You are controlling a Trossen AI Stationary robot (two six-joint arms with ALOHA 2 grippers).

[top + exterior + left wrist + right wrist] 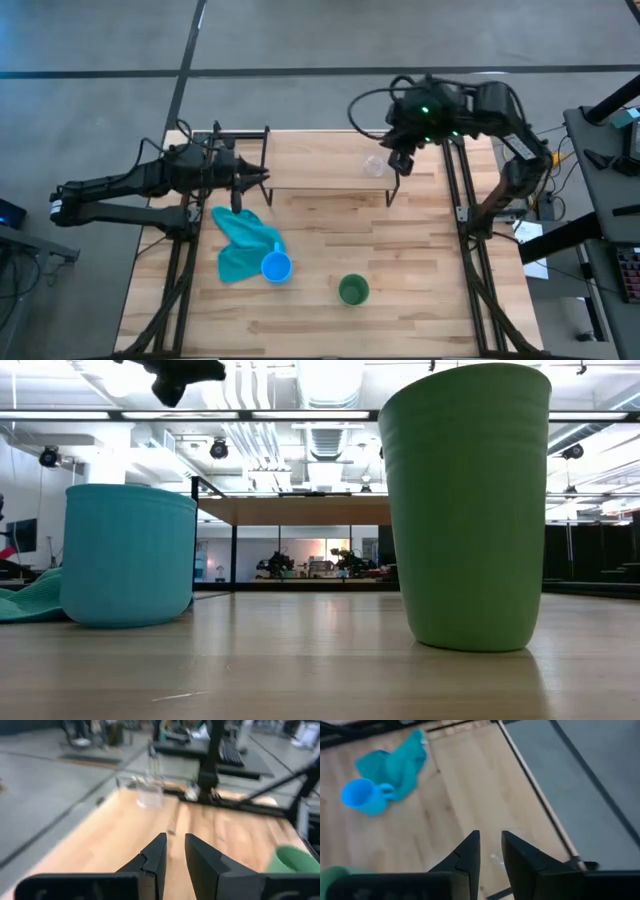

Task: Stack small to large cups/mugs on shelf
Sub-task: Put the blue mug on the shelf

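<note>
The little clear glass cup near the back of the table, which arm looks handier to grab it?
Probably the right. The right gripper hangs beside the clear glass cup by the shelf, while the left gripper waits farther away.

Robotics lab: concrete floor, exposed ceiling ducts, glass-walled rooms behind

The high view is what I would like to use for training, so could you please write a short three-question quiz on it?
1. Which cup is nearest the right end effector? A green, B blue, C clear glass.
2. True or false: the green cup stands on the teal cloth.
3. Fill in: the blue cup rests against the teal ____.

Key:
1. C, the clear glass cup.
2. False, the green cup stands on the bare tabletop.
3. cloth.
</note>
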